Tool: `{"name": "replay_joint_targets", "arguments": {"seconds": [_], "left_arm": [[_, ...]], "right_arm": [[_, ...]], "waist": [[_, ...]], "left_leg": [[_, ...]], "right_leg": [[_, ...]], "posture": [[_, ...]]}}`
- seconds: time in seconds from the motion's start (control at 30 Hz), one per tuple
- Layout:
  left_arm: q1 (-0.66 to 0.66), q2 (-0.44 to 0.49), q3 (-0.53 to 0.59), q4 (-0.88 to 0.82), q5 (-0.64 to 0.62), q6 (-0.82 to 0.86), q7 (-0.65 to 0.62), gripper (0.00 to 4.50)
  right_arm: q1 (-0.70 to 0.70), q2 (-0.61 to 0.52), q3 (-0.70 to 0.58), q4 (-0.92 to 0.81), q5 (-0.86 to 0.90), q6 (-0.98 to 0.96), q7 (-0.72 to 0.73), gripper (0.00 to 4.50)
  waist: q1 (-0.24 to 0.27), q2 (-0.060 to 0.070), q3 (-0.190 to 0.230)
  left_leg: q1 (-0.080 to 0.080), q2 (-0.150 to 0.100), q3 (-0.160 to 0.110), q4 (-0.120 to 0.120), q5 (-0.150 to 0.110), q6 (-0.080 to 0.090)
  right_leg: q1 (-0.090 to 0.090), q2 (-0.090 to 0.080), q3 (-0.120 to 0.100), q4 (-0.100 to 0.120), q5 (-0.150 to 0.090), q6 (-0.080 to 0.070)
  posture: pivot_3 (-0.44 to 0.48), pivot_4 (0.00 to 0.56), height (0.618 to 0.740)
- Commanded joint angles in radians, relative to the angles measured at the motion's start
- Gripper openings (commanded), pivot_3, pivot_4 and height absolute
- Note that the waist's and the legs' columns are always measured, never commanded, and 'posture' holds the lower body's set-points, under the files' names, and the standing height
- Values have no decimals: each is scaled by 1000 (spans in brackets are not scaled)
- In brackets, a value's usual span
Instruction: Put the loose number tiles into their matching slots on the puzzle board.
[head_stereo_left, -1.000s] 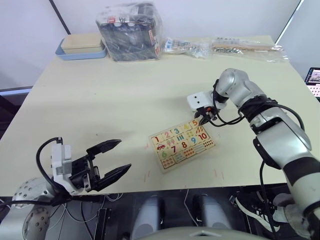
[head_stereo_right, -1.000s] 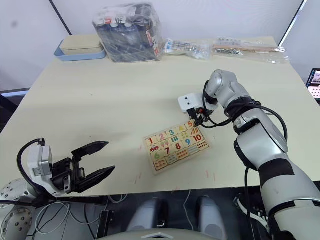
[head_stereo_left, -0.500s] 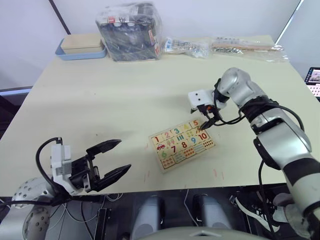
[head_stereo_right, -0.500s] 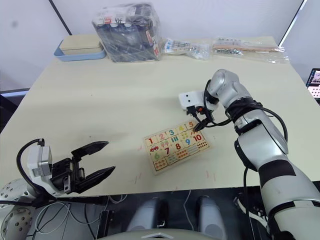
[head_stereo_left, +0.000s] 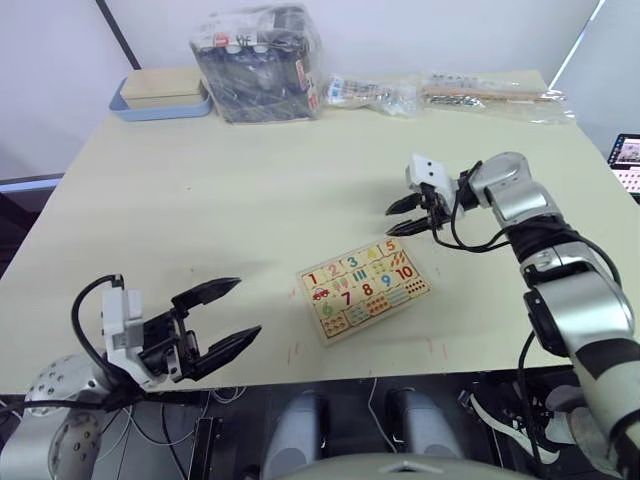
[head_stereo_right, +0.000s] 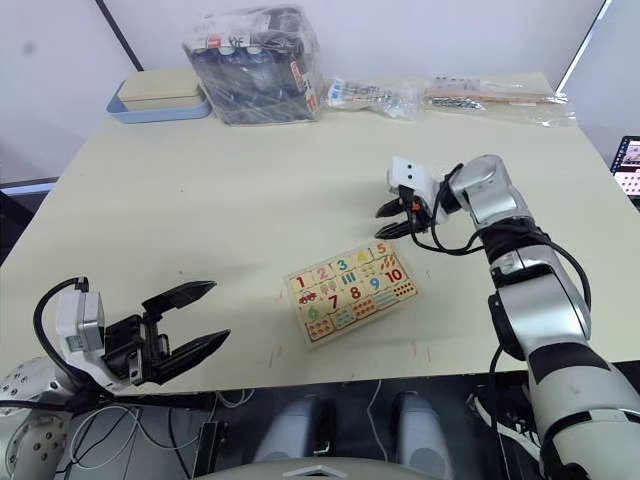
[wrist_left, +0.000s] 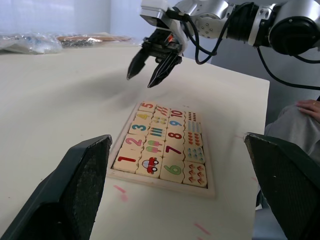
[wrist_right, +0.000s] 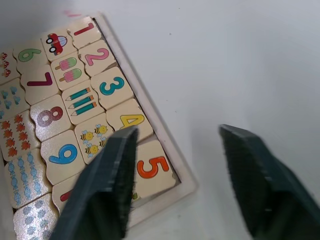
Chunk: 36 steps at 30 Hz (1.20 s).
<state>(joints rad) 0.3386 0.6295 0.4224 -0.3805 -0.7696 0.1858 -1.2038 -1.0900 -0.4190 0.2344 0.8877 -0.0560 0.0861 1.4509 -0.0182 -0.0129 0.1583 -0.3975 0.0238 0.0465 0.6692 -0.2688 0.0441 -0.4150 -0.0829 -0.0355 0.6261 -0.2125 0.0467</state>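
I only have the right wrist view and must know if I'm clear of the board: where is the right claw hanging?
Observer: The right claw hangs open above the table, just beyond the puzzle board's far corner by the 5 tile, touching nothing.
Operator: And the left claw?
Observer: The left claw is open and empty near the table's front edge, left of the board.
Operator: Is the 10 seated?
Observer: Yes. In the left wrist view the 10 tile lies level with the tiles around it.
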Motion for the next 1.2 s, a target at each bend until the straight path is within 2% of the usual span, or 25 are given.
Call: {"name": "replay_joint_targets", "arguments": {"seconds": [0.03, 0.07, 0.1, 0.5, 1.2], "left_arm": [[-6, 5, 7, -6, -7, -12, -7, 4500], [-8, 6, 7, -4, -7, -12, -9, 4500], [-10, 7, 6, -3, -6, -11, -9, 4500], [-18, 6, 2, -2, -2, -9, -10, 4500], [-13, 2, 1, -10, -3, -11, -2, 4500]], "right_arm": [[25, -25, -29, -64, 22, 34, -32, 882], [34, -29, -29, -73, 23, 39, -36, 381], [41, -34, -28, -80, 20, 41, -39, 111], [73, -70, 27, -106, -31, 14, -48, 111], [75, -66, 66, -91, -61, -9, -59, 111]], "waist": [[0, 0, 0], [0, 0, 0], [1, 0, 0], [1, 0, 0], [1, 0, 0]], "left_leg": [[0, 0, 0, 0, 0, 0], [0, 0, 0, 0, 0, 0], [0, 0, 0, 0, 0, 0], [0, 0, 0, 0, -1, 2], [0, 0, 0, 0, -1, 1]], "right_leg": [[0, 0, 0, 0, 0, 0], [0, 0, 0, 0, 0, 0], [0, 0, 0, 0, 0, 0], [0, 0, 0, 0, 0, 0], [0, 0, 0, 0, 2, 3]], "posture": [[0, 150, 740], [0, 150, 740], [0, 150, 740], [0, 150, 740], [0, 150, 740]]}}
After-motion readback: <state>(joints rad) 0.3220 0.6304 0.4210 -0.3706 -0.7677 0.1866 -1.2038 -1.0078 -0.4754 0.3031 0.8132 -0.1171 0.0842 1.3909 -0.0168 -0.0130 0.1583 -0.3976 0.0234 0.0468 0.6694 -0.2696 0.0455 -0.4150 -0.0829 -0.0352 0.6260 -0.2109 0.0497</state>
